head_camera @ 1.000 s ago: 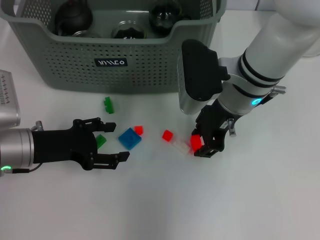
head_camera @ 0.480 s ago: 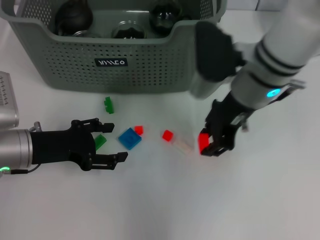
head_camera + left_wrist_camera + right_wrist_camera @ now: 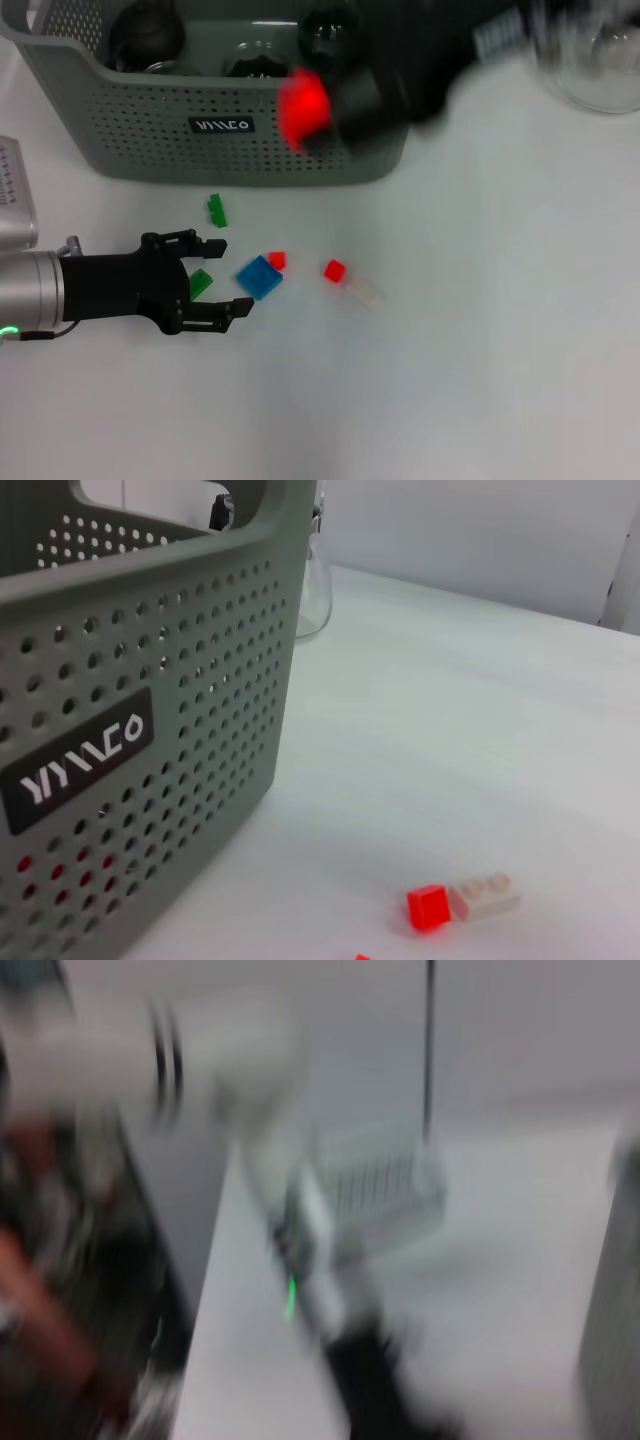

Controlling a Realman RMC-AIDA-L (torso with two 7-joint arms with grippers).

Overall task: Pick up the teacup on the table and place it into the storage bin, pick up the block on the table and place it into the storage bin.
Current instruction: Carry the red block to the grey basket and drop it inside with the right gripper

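Note:
My right gripper (image 3: 318, 108) is a dark blur in front of the storage bin (image 3: 150, 135), level with its front rim and shut on a red block (image 3: 302, 104). The bin's perforated wall and label fill the left half of the left wrist view (image 3: 150, 690). Dark teaware (image 3: 145, 35) sits inside the bin; I see no teacup on the table. On the table my left gripper (image 3: 228, 279) lies open, with a small green block (image 3: 200, 283) between its fingers. The right wrist view is smeared.
Loose blocks lie in front of the bin: a green one (image 3: 217, 210), a blue one (image 3: 259, 277), a small red one (image 3: 277, 260), a red one (image 3: 335, 270) (image 3: 428, 908) and a clear one (image 3: 365, 292) (image 3: 485, 895). A glass vessel (image 3: 600, 60) stands at the far right.
The right gripper has lifted the red block off the table and swung it up and left to the bin's front rim. The left gripper has stayed put.

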